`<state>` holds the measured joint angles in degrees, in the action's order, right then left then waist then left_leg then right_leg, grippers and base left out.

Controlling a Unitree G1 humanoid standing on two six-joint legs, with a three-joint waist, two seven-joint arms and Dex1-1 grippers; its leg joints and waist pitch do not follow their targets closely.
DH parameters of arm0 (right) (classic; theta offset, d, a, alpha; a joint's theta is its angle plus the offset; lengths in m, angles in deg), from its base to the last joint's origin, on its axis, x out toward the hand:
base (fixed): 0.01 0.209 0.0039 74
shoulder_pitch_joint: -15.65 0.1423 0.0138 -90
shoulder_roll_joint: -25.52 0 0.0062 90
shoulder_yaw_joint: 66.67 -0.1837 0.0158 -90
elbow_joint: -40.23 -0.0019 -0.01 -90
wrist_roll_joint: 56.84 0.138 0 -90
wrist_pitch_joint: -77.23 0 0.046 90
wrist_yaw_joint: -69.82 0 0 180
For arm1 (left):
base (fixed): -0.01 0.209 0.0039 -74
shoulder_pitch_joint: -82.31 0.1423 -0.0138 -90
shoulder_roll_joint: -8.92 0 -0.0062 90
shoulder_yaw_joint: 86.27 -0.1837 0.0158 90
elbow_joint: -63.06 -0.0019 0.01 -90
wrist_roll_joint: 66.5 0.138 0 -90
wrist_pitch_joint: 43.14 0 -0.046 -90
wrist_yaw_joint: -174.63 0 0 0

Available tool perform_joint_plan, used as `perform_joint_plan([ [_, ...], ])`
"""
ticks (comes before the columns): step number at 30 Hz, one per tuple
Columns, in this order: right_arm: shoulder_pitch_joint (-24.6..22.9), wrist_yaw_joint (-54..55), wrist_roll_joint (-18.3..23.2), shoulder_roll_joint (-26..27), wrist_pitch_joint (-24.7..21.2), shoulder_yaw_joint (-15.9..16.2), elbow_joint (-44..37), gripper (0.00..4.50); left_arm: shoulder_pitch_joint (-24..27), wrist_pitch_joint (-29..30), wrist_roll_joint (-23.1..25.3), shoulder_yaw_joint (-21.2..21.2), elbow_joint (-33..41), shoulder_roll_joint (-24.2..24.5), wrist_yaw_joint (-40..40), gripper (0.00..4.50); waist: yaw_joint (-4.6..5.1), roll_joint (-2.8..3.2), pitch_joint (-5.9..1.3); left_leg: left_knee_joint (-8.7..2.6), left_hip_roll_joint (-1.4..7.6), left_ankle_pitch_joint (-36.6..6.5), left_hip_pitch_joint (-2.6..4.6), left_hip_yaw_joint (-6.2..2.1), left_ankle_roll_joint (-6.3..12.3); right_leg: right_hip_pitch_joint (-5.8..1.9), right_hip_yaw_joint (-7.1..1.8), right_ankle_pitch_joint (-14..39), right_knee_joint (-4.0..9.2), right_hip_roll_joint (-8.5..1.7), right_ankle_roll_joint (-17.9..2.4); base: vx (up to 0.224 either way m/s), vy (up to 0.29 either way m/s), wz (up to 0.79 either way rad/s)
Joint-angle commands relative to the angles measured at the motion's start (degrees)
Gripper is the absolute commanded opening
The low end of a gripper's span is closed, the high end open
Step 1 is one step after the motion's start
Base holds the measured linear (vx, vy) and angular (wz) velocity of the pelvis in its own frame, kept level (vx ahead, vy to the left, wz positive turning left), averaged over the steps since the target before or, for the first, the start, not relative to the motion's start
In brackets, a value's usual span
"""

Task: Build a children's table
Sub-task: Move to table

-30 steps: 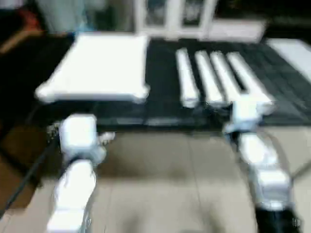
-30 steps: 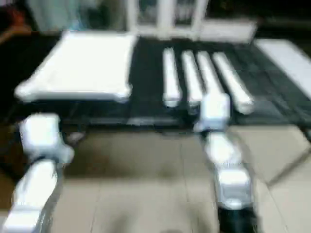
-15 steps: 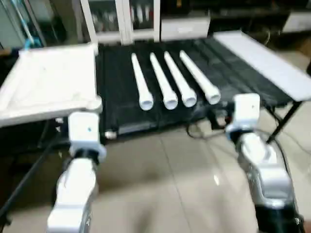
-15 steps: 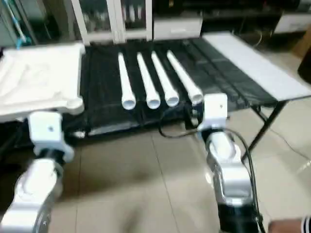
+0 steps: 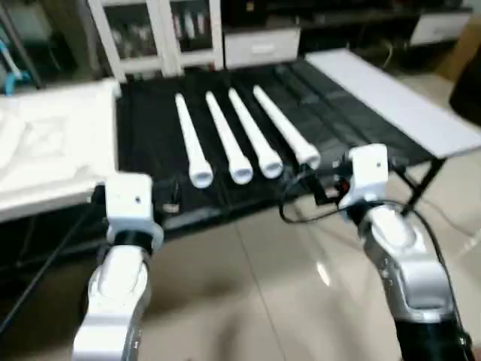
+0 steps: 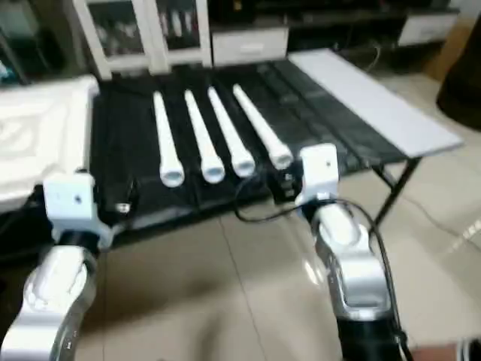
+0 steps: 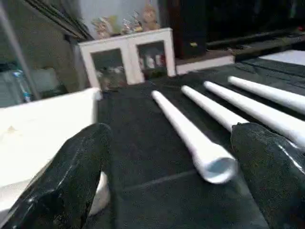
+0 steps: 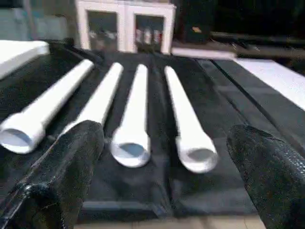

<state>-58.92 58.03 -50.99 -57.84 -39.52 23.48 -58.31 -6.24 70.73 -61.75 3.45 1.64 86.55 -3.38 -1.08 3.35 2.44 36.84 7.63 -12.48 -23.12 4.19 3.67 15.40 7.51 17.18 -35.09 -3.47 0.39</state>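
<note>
The white square tabletop (image 5: 45, 150) lies at the left end of the black table (image 5: 143, 128). Several long white tapered legs (image 5: 233, 139) lie side by side to its right, open ends toward me. My left arm (image 5: 129, 218) is raised before the table's front edge, near the tabletop's corner. In the left wrist view my left gripper (image 7: 176, 181) is open and holds nothing, with the nearest leg (image 7: 190, 133) ahead of it. My right arm (image 5: 368, 173) hovers just short of the rightmost leg's end. My right gripper (image 8: 162, 176) is open and empty, facing the leg ends (image 8: 131, 143).
A white glass-door cabinet (image 5: 158, 34) stands behind the table. A long white board (image 5: 391, 98) lies on the table's right side. A black cable (image 5: 301, 214) hangs off the front edge by my right wrist. Tiled floor (image 5: 248, 286) lies below.
The camera has swung right, so the tabletop and legs have slid left in the picture. Both grippers stay open and empty, still short of the table's front edge.
</note>
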Motion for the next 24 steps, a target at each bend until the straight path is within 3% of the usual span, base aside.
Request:
perform_joint_plan([
  [1,0.78,-0.76,-0.6,0.26,-0.04,2.21,-0.6,4.46,-0.46,0.99,0.54,1.3,0.82,0.62,0.2,4.5,0.14,0.92,-2.21,-5.15,1.57,-8.64,-1.5,-1.93,5.9,-4.58,-0.19,19.18,6.86,-4.33,-5.65,0.11,0.077,0.54],
  [2,0.7,-0.8,-0.56,0.18,0.01,2.43,-0.6,4.46,-0.56,1.05,0.82,1.12,0.96,0.87,-0.02,4.5,1.62,1.92,-2.7,-7.11,2.63,-13.93,4.3,-6.15,8.94,-1.47,0.84,14.68,3.19,-0.45,-6.0,0.138,0.057,0.63],
  [3,0.56,-0.93,-0.28,0.29,-0.05,2.44,-0.75,4.46,-0.66,1.16,1.15,0.78,1.11,1.08,-0.22,4.5,3.67,2.65,-3.2,-7.27,4.09,-14.08,8.92,-11.53,16.18,3.26,-0.79,10.7,-2.71,2.04,-4.68,0.138,0.057,0.63],
  [4,0.53,-0.9,-0.27,0.32,-0.02,2.44,-0.83,4.46,-0.75,1.26,1.3,0.6,1.13,1.09,-0.24,4.5,3.82,2.21,-3.43,-7.19,4.47,-11.54,9.45,-13.25,19.38,4.32,-1.88,9.99,-4.35,2.12,-3.12,0.13,0.056,0.62],
  [5,0.53,-0.93,-0.26,0.3,0.0,2.41,-0.87,4.46,-0.83,1.29,1.29,0.5,1.06,1.01,-0.18,4.5,3.38,0.82,-2.62,-7.22,3.74,-5.94,8.0,-14.66,22.85,6.51,-5.03,7.12,-6.29,1.08,0.13,0.082,0.034,0.64],
  [6,0.53,-0.93,-0.26,0.3,0.0,2.41,-0.87,4.46,-0.83,1.29,1.29,0.5,1.06,1.01,-0.18,4.5,3.3,0.68,-2.75,-7.54,2.15,-5.71,7.48,-14.65,22.08,6.61,-5.46,5.31,-6.42,1.14,0.76,0.082,0.034,0.64],
  [7,0.52,-1.0,-0.22,0.34,0.02,2.37,-0.86,4.46,-0.89,1.22,1.29,0.39,0.83,0.91,-0.06,4.5,3.29,-0.09,-2.61,-7.77,0.89,-6.7,6.44,-14.38,20.43,6.35,-6.47,3.21,-5.36,0.74,0.97,0.047,0.015,0.62],
  [8,0.47,-1.09,-0.16,0.41,-0.01,2.35,-0.93,4.46,-0.98,1.19,1.26,0.31,0.64,0.84,0.02,4.5,1.88,-2.31,-1.67,-7.26,-3.51,-13.5,1.92,-11.67,11.84,3.04,-10.1,2.24,1.71,-3.35,2.01,0.03,-0.017,0.75],
  [9,0.32,-1.54,0.15,0.48,-0.08,2.61,-1.24,4.46,-1.12,1.2,1.24,0.24,0.46,0.79,0.11,4.5,-0.12,-3.65,-1.36,3.11,-3.58,-13.82,-2.04,-5.16,7.77,-1.98,-13.91,6.32,8.42,-14.15,0.48,0.03,-0.017,0.75],
  [10,0.24,-1.8,0.33,0.46,-0.1,2.83,-1.43,4.46,-1.17,1.24,1.23,0.25,0.47,0.8,0.12,4.5,-0.17,-2.92,-1.78,6.28,-1.4,-11.75,-2.61,-4.44,5.07,-3.27,-13.41,9.19,8.97,-17.38,0.62,0.053,-0.002,0.64],
  [11,0.2,-1.98,0.5,0.39,-0.09,3.11,-1.55,4.46,-1.22,1.28,1.2,0.31,0.5,0.81,0.13,4.5,-0.01,-3.39,-1.93,6.48,-0.32,-7.13,-3.9,-3.16,0.56,-4.05,-8.83,12.87,8.47,-15.32,0.9,0.078,0.04,0.37],
  [12,0.26,-2.05,0.58,0.41,-0.08,3.32,-1.53,4.46,-1.36,1.34,1.16,0.4,0.47,0.85,0.12,4.5,-0.42,-2.72,-1.61,4.98,-0.03,-4.92,-3.02,-2.45,-0.25,-3.73,-6.09,15.29,9.01,-13.76,-1.31,0.078,0.04,0.37],
  [13,0.34,-2.21,0.72,0.47,-0.04,3.5,-1.46,4.46,-1.45,1.37,1.15,0.49,0.47,0.91,0.09,4.5,-0.54,-1.99,-1.94,1.59,0.8,-2.39,-2.21,-0.9,1.85,-4.87,-2.16,18.43,9.18,-10.82,-7.25,0.085,0.057,0.54],
  [14,0.47,-2.46,0.82,0.72,0.11,3.71,-1.44,4.46,-1.52,1.55,1.09,0.74,0.59,0.94,-0.03,4.5,-0.02,0.14,-2.33,-2.18,1.24,-1.24,0.15,-0.7,4.31,-5.4,1.22,17.59,8.1,-6.58,-10.22,0.11,0.113,0.83],
  [15,0.53,-2.45,0.77,0.82,0.23,3.79,-1.48,4.46,-1.54,1.64,1.05,0.85,0.67,0.95,-0.07,4.5,2.04,2.3,-2.94,-5.43,2.66,-7.17,6.86,-5.65,11.45,0.28,2.43,11.49,1.13,1.15,-8.34,0.11,0.113,0.83],
  [16,0.57,-2.37,0.65,0.85,0.41,3.87,-1.5,4.46,-1.55,1.66,1.06,0.91,0.69,0.95,-0.09,4.5,4.58,2.47,-3.39,-6.07,5.81,-8.15,9.2,-8.74,16.19,3.2,0.53,10.28,-2.91,1.73,-6.68,0.142,0.099,0.7],
  [17,0.54,-1.98,0.72,1.12,0.42,3.63,-1.49,4.46,-1.56,1.65,1.05,0.94,0.68,0.93,-0.13,4.5,4.39,2.45,-4.0,-5.18,6.9,0.19,9.75,-11.4,22.81,5.51,-1.88,9.08,-6.03,1.07,-3.24,0.134,0.05,0.4],
  [18,0.5,-1.71,0.78,1.32,0.41,3.44,-1.47,4.46,-1.56,1.64,1.05,0.96,0.66,0.91,-0.16,4.5,4.59,2.22,-4.16,-4.54,9.13,4.4,10.4,-10.0,22.42,7.53,-3.6,7.49,-6.42,-0.32,-1.85,0.134,0.05,0.4],
  [19,0.73,-0.58,0.35,1.44,-0.32,2.9,-1.06,4.46,-1.62,1.48,1.14,0.79,0.22,0.74,-0.28,4.5,3.06,1.59,-3.26,-5.49,8.57,6.21,7.9,-7.92,19.68,7.56,-4.17,3.63,-7.64,-0.66,1.28,0.099,0.069,0.25],
  [20,0.99,0.57,-0.36,1.23,-0.97,2.35,-0.43,4.46,-1.68,1.34,1.24,0.23,-0.55,0.55,-0.41,4.5,2.66,0.08,-3.05,-6.87,8.2,1.58,6.78,-6.59,17.61,7.6,-5.06,-1.37,-7.03,-1.31,2.64,0.061,0.05,0.13],
  [21,1.11,1.06,-0.89,0.89,-1.09,2.1,0.0,4.46,-1.69,1.29,1.27,-0.33,-1.14,0.47,-0.49,4.5,1.83,-1.53,-2.2,-7.47,6.16,-7.96,5.26,-4.07,14.36,6.77,-6.37,-5.36,-3.24,-2.24,0.83,0.061,0.05,0.13],
  [22,1.11,1.13,-0.94,0.84,-1.05,2.02,0.05,4.46,-1.69,1.27,1.25,-0.46,-1.23,0.43,-0.5,4.5,1.36,-3.06,-1.96,-6.1,3.93,-14.26,4.44,-2.79,11.72,5.67,-8.7,-3.05,1.59,-4.44,-0.79,0.058,-0.016,0.26],
  [23,1.05,1.54,-0.83,0.65,-0.84,1.1,0.13,4.46,-1.8,1.25,1.16,-1.41,-1.78,0.1,-0.64,4.5,-1.0,-3.6,-1.96,2.82,-0.39,-11.67,1.82,0.66,4.0,0.25,-15.34,23.01,7.32,-11.26,-9.64,0.07,-0.017,0.2],
  [24,1.01,1.54,-0.62,0.67,-0.85,0.8,0.05,4.46,-1.86,1.32,1.17,-1.64,-1.86,0.04,-0.67,4.5,-1.41,-3.58,-2.16,3.61,0.25,-8.11,-0.02,0.02,2.46,-1.3,-15.54,26.05,7.07,-11.41,-11.19,0.07,-0.017,0.2],
])
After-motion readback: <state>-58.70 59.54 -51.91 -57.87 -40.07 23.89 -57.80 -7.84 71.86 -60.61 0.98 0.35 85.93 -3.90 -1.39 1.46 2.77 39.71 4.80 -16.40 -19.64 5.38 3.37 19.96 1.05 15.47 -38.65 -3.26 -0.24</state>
